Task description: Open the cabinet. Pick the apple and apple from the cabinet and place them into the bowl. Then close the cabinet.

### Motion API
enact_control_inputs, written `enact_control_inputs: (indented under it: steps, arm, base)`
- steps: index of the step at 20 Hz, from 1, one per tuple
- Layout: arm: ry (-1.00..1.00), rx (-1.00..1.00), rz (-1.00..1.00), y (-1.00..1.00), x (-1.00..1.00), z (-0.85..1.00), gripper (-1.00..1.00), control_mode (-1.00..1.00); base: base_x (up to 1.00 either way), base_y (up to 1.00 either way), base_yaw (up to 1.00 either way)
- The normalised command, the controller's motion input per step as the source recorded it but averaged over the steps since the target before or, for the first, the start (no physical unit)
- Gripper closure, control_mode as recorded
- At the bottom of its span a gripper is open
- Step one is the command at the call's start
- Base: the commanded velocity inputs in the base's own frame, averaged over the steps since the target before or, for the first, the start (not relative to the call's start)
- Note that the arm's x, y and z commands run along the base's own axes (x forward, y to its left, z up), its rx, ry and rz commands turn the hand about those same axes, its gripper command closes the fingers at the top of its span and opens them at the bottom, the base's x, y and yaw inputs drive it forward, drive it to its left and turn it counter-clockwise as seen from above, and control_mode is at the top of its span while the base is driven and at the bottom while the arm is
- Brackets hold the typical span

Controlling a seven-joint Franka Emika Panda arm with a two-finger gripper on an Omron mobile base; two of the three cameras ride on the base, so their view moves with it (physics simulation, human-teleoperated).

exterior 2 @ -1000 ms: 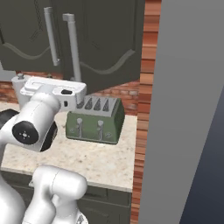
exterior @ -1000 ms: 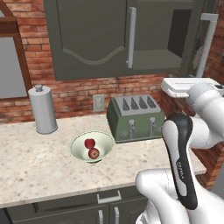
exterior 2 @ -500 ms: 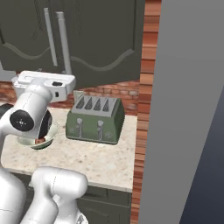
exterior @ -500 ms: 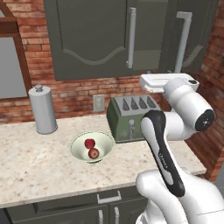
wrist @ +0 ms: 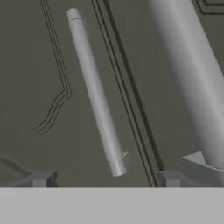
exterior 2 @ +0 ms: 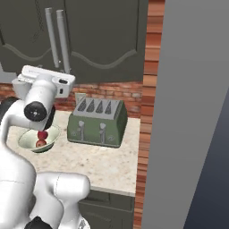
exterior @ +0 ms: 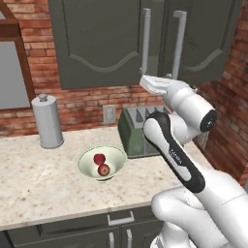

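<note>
1. The gripper [wrist: 105,179] stands wide, its two dark fingertips [wrist: 41,178] well apart with nothing between them, pointed straight at the cabinet [exterior: 97,43] front.
2. In the hand view one silver bar handle [wrist: 94,92] runs slantwise across the gap between the fingertips, not touched by them; the other handle [wrist: 192,83] looms large and blurred at the right.
3. In the left base view the white hand [exterior: 162,86] sits just below the lower ends of the two handles, which stand side by side at the seam of the doors.
4. Both cabinet doors look shut or nearly so, though the right door's [exterior: 208,38] panel seems slightly angled.
5. Below the cabinet, on the surface [exterior: 43,174], stands a green toaster [exterior 2: 96,123].
6. Left of the toaster sits the bowl [exterior: 101,163], holding both red apples [exterior: 99,159] [exterior: 103,170], one just beside the other.
7. Further left of the toaster, near the brick wall, stands a grey canister [exterior: 47,121].
</note>
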Motion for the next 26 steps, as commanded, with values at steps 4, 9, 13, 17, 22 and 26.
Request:
enact_control_inputs:
  steps: [4, 9, 13, 17, 22, 26]
  arm:
    - [0.01, 0.17, 0.12, 0.11, 1.0, -0.73, -1.0, -1.0]
    - [0.06, 0.07, 0.04, -0.03, 1.0, -0.73, -1.0, -1.0]
    - [0.03, 0.0, -0.22, -0.15, 0.98, 0.06, -1.0, -1.0]
    - [-0.32, 0.0, -0.57, -0.16, 0.17, 0.74, -1.0, -1.0]
    - [-0.29, 0.0, -0.55, -0.06, 0.1, 1.0, -1.0, -1.0]
    - [-0.15, 0.0, -0.33, -0.01, -0.16, 1.0, -1.0, -1.0]
  base:
    - [0.0, 0.0, 0.0]
    - [0.0, 0.0, 0.0]
    - [0.0, 0.0, 0.0]
    - [0.0, 0.0, 0.0]
    - [0.0, 0.0, 0.0]
    - [0.0, 0.0, 0.0]
